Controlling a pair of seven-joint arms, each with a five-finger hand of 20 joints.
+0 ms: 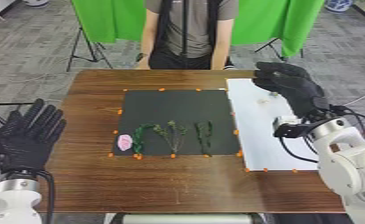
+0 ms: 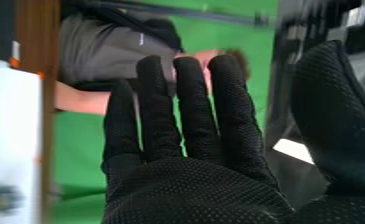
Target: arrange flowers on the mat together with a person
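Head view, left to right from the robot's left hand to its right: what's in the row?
Left hand, pink flower, curled dark green stem, branching sprig, narrow green strands, right hand.

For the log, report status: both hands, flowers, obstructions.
Left hand open, beside table. Right hand open, by white sheet. Pink flower, green stems on dark mat, nothing covering them.
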